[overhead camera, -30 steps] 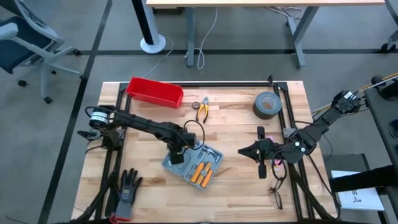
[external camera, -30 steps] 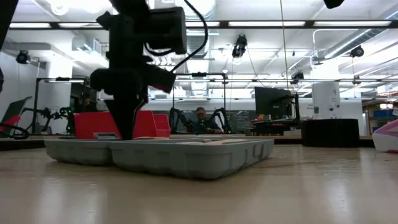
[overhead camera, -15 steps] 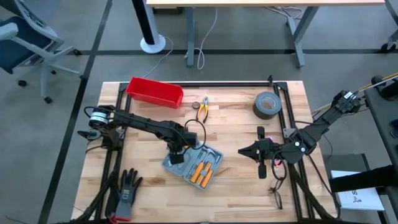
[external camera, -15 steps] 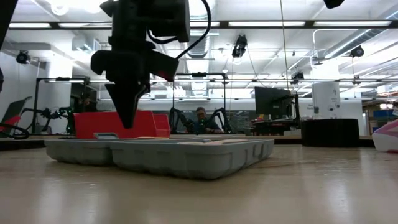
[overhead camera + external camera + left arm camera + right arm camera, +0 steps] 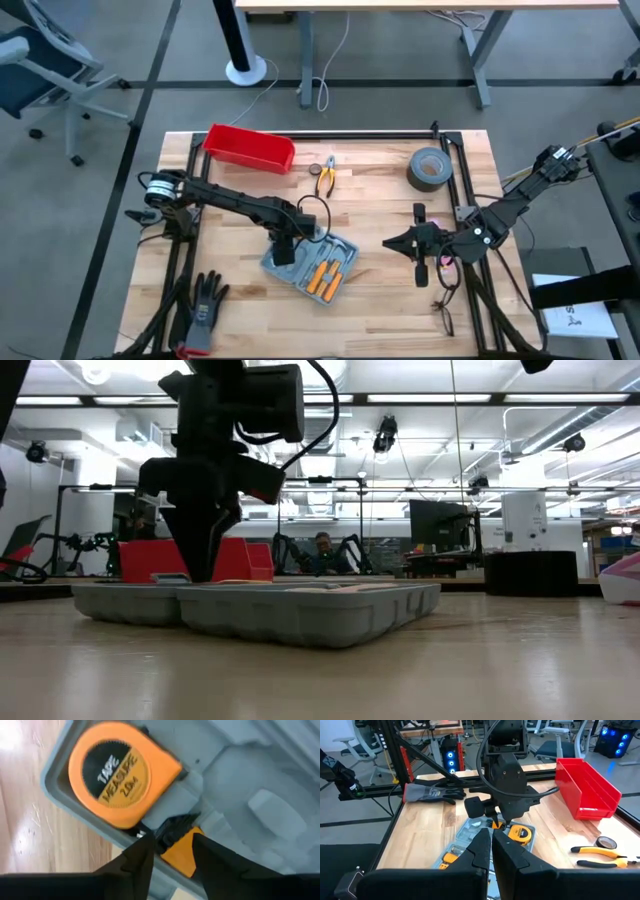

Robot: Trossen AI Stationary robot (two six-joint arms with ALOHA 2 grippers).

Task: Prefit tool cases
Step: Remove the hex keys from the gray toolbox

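The grey-blue tool case (image 5: 310, 265) lies open on the table, its grey moulded inside up. It holds an orange tape measure (image 5: 117, 772) and several orange-handled tools (image 5: 325, 275). My left gripper (image 5: 285, 250) stands over the case's left half, fingers pointing down into it (image 5: 205, 572), and is opening around a small orange-and-black tool (image 5: 179, 851). My right gripper (image 5: 395, 243) is shut and empty, hovering to the right of the case; its wrist view looks at the case (image 5: 465, 832) and the left arm. My left gripper has the small orange-and-black tool (image 5: 181, 855) between its two parted fingers (image 5: 137, 862), coming from above and pointing down. The tool sits low in the case, beside the tape measure's pocket. The fingers hide its lower end, and whether it rests in a slot I cannot tell.
A red bin (image 5: 250, 148) stands at the far left. Yellow-and-black-handled pliers (image 5: 325, 178) and a grey tape roll (image 5: 428, 168) lie at the far side. A black glove (image 5: 205, 300) lies at the near left corner. Bare wood lies between the case and the right gripper.
My left gripper has risen a little above the case and come back down into it at the same spot, now opening around the tool. The case has stayed where it was.
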